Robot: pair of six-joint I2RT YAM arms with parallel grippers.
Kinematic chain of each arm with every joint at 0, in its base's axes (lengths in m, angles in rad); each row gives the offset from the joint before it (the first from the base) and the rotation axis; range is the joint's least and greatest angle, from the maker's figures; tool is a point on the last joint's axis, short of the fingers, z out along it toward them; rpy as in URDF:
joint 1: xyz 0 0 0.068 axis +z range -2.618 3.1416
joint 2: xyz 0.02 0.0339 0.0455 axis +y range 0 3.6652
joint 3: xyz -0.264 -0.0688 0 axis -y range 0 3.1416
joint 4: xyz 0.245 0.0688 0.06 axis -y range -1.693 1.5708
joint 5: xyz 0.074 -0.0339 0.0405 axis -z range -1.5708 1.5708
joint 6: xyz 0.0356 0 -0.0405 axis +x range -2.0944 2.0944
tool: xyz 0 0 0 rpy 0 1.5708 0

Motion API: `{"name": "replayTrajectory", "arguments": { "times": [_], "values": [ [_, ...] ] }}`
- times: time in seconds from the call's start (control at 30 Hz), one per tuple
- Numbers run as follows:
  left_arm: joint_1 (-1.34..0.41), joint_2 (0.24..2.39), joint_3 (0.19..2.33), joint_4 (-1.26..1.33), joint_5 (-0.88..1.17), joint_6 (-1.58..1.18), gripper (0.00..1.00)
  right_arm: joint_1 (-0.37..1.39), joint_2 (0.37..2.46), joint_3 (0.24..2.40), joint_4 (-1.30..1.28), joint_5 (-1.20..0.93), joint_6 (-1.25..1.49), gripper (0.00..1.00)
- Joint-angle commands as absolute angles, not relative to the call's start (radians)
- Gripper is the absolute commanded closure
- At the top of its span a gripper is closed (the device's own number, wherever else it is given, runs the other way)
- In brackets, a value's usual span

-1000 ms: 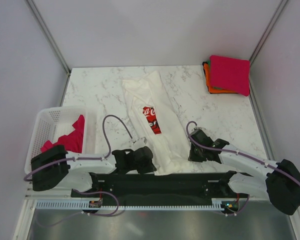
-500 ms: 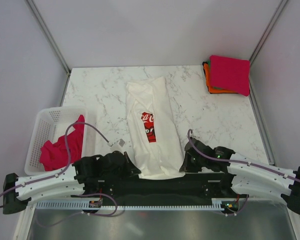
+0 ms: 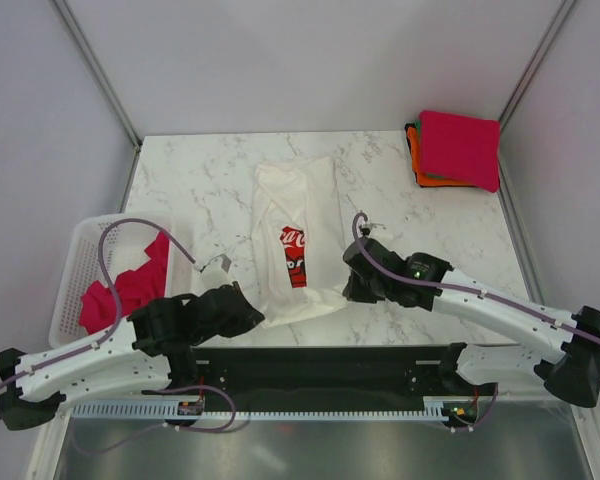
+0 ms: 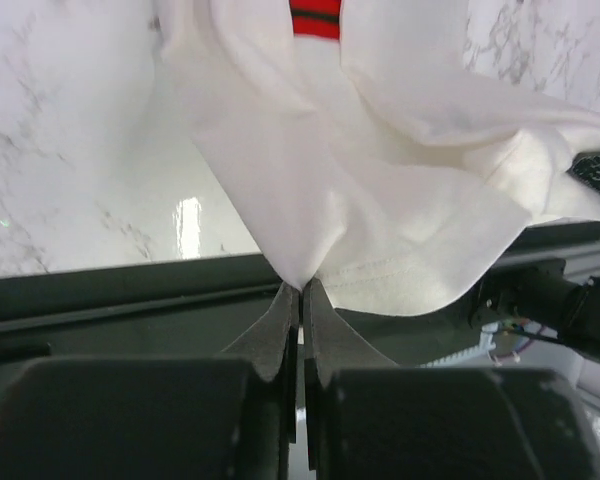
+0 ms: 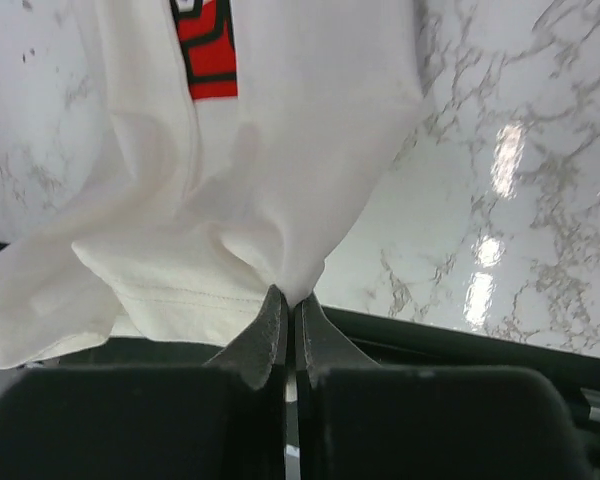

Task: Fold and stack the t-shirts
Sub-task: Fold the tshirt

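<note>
Marble-topped bench [image 3: 200, 180], pale walls on three sides. I have the white t-shirt [image 3: 298, 215] lying lengthwise along the middle of it, red print up, its near hem bunched and raised over the near edge. My left gripper [image 4: 300, 288] is pinched tight on the hem's left corner, and my right gripper [image 5: 291, 298] is pinched tight on the right corner. At the far right corner sits a folded stack [image 3: 460, 148], magenta on top, orange beneath. Against the left edge the basket [image 3: 90, 240] holds a crumpled magenta t-shirt [image 3: 130, 290]. My left arm's purple cable [image 3: 130, 225] loops over it.
</note>
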State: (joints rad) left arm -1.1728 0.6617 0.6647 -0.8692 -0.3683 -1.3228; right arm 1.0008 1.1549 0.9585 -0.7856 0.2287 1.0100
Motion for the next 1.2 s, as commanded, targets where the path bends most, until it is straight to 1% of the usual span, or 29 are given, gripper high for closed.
{"name": "replayTrajectory", "arguments": {
  "times": [0.0, 0.07, 0.1, 0.17, 0.2, 0.27, 0.3, 0.4, 0.7, 0.9, 1.07, 1.1, 1.13, 1.17],
  "values": [
    [-1.129, 0.713, 0.756, -0.888, -0.532, -1.149, 0.98, 0.931, 1.221, 1.074, -0.834, 0.327, 0.879, 1.0],
    [-1.059, 0.77, 0.804, -0.835, -0.52, -1.012, 0.98, 0.875, 1.268, 1.11, -0.834, 0.324, 0.819, 1.0],
    [-0.995, 0.793, 0.817, -0.816, -0.508, -0.967, 0.98, 0.861, 1.285, 1.146, -0.833, 0.324, 0.799, 1.0],
    [-0.916, 0.854, 0.856, -0.755, -0.444, -0.841, 0.98, 0.821, 1.337, 1.181, -0.824, 0.318, 0.752, 1.0],
    [-0.841, 0.871, 0.864, -0.732, -0.418, -0.806, 0.98, 0.81, 1.353, 1.212, -0.821, 0.316, 0.738, 1.0],
    [-0.773, 0.919, 0.884, -0.652, -0.338, -0.714, 0.98, 0.787, 1.406, 1.239, -0.808, 0.31, 0.707, 1.0],
    [-0.711, 0.936, 0.897, -0.626, -0.313, -0.689, 0.98, 0.77, 1.425, 1.261, -0.802, 0.308, 0.697, 1.0],
    [-0.616, 1.034, 0.949, -0.569, -0.229, -0.614, 0.98, 0.73, 1.5, 1.304, -0.781, 0.298, 0.66, 1.0],
    [-0.418, 1.314, 1.035, -0.471, -0.069, -0.494, 0.98, 0.624, 1.721, 1.449, -0.719, 0.236, 0.565, 1.0],
    [-0.342, 1.443, 1.069, -0.423, -0.015, -0.479, 0.98, 0.569, 1.861, 1.545, -0.706, 0.196, 0.537, 1.0],
    [-0.29, 1.598, 1.123, -0.411, 0.052, -0.476, 0.98, 0.537, 1.98, 1.617, -0.698, 0.153, 0.519, 1.0],
    [-0.278, 1.627, 1.149, -0.413, 0.063, -0.476, 0.98, 0.526, 1.996, 1.629, -0.698, 0.15, 0.517, 0.98],
    [-0.27, 1.65, 1.163, -0.411, 0.083, -0.474, 0.98, 0.519, 2.012, 1.643, -0.699, 0.146, 0.514, 0.89],
    [-0.264, 1.705, 1.179, -0.416, 0.089, -0.476, 0.96, 0.511, 2.044, 1.679, -0.698, 0.128, 0.509, 0.82]
  ]
}}
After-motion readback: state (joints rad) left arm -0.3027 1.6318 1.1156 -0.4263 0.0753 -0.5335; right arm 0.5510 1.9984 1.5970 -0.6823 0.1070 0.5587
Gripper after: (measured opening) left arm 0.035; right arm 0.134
